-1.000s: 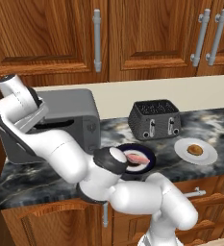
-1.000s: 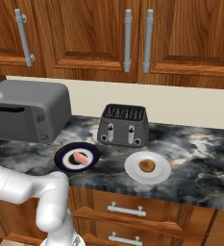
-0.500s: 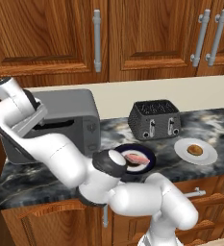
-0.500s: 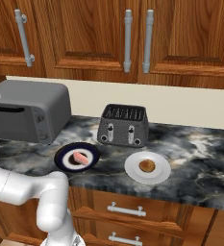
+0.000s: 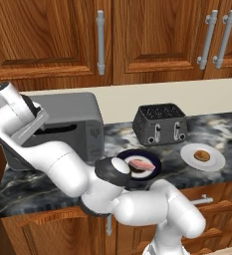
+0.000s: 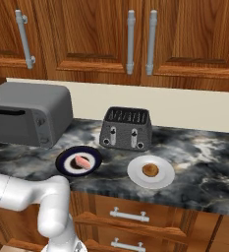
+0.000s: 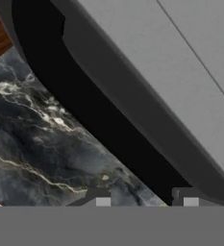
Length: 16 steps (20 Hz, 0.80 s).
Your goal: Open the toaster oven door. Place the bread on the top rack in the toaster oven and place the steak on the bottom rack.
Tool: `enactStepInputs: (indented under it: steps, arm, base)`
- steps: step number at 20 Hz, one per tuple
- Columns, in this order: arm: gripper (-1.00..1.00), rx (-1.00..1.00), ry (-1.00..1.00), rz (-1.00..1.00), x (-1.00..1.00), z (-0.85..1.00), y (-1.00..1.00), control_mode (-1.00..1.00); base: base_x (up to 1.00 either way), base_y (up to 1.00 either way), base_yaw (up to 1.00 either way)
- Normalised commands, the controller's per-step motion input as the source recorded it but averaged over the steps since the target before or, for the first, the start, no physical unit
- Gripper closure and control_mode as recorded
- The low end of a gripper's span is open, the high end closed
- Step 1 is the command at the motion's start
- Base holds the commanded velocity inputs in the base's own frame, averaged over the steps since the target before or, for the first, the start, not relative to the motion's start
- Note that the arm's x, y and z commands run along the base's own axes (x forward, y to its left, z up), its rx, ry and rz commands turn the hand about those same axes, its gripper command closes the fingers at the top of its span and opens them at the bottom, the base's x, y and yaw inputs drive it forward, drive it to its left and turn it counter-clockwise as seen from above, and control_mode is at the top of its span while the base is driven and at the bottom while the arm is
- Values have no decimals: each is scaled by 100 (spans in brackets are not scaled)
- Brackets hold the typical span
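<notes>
Toaster oven door point(image 7: 132, 103) lies just ahead of our gripper point(image 7: 147, 199); we cannot tell whether the jaws grasp it. Marble counter point(image 7: 41, 149) lies below them.

**Kitchen backdrop**

Wood wall cabinets point(image 6: 91, 34) with vertical metal bar handles point(image 6: 130, 42) up top. Cream backsplash point(image 6: 194, 108) below them. Dark marbled stone counter point(image 6: 204, 157). Wood drawers point(image 6: 135, 221) with horizontal metal pulls underneath. Lighting even.
</notes>
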Motion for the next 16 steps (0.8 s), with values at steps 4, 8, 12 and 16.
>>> enactStepInputs:
  steps: [4,8,12,16]
  arm:
    - [100,0,5,1,24,-100,15,-100]
    - [100,0,5,2,0,-100,30,-100]
    - [100,-1,5,3,0,-100,32,-100]
    - [100,-3,8,3,0,-100,29,-100]
  base:
    - [0,0,0]
    - [0,0,0]
    - [0,0,0]
    - [0,0,0]
